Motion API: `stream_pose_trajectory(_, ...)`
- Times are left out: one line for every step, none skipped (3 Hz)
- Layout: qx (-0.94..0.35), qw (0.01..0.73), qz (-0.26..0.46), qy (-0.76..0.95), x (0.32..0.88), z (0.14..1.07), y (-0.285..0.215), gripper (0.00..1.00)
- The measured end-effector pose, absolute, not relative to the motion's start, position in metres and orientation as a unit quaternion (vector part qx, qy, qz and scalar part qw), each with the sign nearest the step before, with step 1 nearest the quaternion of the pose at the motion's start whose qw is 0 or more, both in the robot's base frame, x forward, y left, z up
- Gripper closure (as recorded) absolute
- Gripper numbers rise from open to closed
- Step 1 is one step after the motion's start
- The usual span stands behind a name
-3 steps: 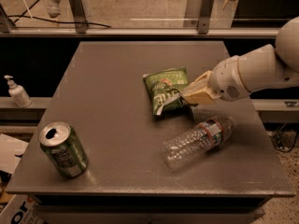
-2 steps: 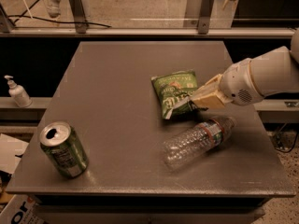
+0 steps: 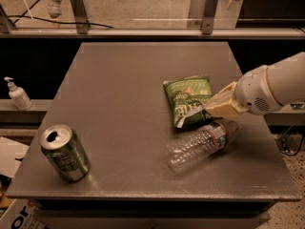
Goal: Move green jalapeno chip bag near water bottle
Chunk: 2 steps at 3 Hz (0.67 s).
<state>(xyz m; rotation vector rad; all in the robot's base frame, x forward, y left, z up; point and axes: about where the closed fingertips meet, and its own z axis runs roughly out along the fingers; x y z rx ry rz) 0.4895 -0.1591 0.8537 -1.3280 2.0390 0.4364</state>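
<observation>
- Grey table (image 3: pixel 133 80), warm dim light
- Beyond its far edge, metal posts (image 3: pixel 78 8) on a rail, pale floor (image 3: pixel 143 4) behind
- Left of its left edge, a ledge (image 3: pixel 9 106) with a white pump bottle (image 3: pixel 18 94)
- Gripper (image 3: pixel 212 109) near its right edge

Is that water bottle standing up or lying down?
Lying down: the water bottle rests on its side, just below the gripper holding the chip bag.

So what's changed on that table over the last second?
The crinkly green jalapeno chip bag slid rightward, closer to the clear plastic water bottle, along with the gripper at its right edge. The bottle, the green soda can and the white pump dispenser stayed put.
</observation>
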Motion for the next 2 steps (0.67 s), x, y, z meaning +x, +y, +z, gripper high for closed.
stream_pose_trajectory(-0.497,0.321,0.171,0.788,0.4877,0.8479,-0.1655,0.82)
stream_pose_trajectory(-0.473,0.306,0.19,0.804,0.4962,0.8453,-0.1652,0.59)
